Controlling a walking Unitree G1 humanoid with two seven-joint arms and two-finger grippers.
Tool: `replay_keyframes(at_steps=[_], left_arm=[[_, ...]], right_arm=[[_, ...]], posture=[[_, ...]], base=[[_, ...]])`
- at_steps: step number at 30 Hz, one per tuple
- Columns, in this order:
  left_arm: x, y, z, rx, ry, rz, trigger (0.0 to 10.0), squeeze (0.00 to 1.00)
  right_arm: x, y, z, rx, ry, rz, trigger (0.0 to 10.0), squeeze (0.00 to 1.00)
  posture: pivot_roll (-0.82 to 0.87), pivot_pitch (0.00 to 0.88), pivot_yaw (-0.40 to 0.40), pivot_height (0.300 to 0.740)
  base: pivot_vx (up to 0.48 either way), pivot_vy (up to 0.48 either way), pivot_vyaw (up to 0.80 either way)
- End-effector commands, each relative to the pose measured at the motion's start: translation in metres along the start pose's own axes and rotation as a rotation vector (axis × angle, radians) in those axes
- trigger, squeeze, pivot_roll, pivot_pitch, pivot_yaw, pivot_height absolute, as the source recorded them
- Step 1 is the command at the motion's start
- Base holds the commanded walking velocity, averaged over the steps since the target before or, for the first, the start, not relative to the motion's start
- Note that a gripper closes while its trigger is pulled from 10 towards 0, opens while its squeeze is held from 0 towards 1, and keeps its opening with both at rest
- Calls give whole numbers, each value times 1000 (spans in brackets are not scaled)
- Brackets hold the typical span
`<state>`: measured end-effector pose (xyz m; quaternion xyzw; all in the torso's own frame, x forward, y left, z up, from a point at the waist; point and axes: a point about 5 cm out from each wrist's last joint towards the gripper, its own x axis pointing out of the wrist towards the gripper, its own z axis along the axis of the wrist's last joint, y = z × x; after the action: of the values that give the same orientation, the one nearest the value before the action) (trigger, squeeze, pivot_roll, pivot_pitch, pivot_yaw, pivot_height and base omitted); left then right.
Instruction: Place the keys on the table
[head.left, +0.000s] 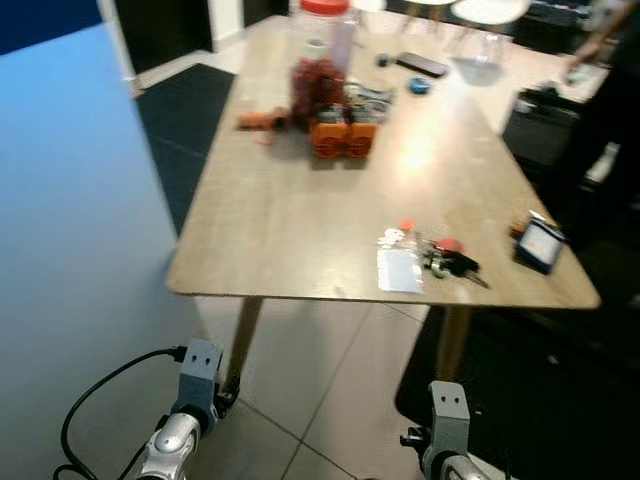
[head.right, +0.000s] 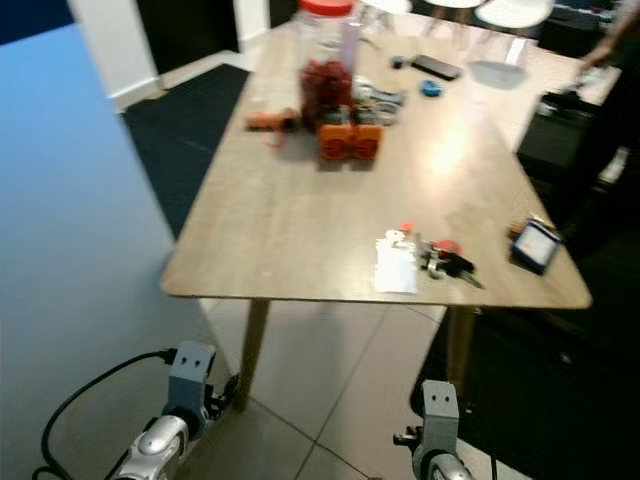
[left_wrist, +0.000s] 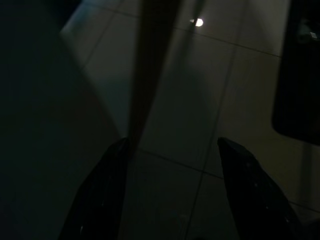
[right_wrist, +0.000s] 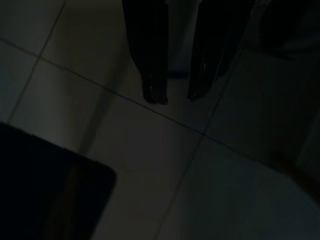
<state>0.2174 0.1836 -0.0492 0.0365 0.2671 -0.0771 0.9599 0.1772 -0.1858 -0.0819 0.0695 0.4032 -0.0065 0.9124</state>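
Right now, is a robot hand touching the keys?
Apart. Left eye view: the keys lie on the table; both arms hang below its edge.

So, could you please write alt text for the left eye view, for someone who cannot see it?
A bunch of keys lies beside a white card near the front edge of a wooden table. A jar with a red lid stands farther back. Both arms hang low over the tiled floor.

Bare table (head.left: 300, 220) between jar (head.left: 322, 60) clutter and keys (head.left: 448, 258).
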Motion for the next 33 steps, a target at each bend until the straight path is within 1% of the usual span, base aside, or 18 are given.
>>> replay_keyframes(at_steps=[1,9,12,16,23,28,33], left_arm=[[-2,-1,-5,-7,17,1,10000,0],[-1,-1,-3,-16,12,5,10000,0],[0,1,-2,-34,9,28,10000,0],[0,1,-2,-36,8,31,10000,0],[1,2,0,-69,0,40,10000,0],[1,2,0,-72,-1,39,10000,0],[0,2,0,-76,-4,38,10000,0]], right_arm=[[-1,-1,-4,21,11,-7,10000,0],[-1,-2,-4,15,14,-15,10000,0],[-1,-1,-4,13,23,-17,10000,0],[-1,-1,-4,12,25,-18,10000,0],[0,-2,-3,9,24,-15,10000,0],[0,-2,-3,9,24,-14,10000,0],[0,-1,-3,8,23,-13,10000,0]], posture=[[54,34,-49,740],[53,35,-48,740],[54,36,-48,740],[54,35,-48,740],[54,34,-51,740],[54,34,-52,740],[55,36,-52,740]], base=[[0,0,-456],[0,0,0],[0,0,0],[0,0,0],[0,0,0],[0,0,0],[-308,0,0]])
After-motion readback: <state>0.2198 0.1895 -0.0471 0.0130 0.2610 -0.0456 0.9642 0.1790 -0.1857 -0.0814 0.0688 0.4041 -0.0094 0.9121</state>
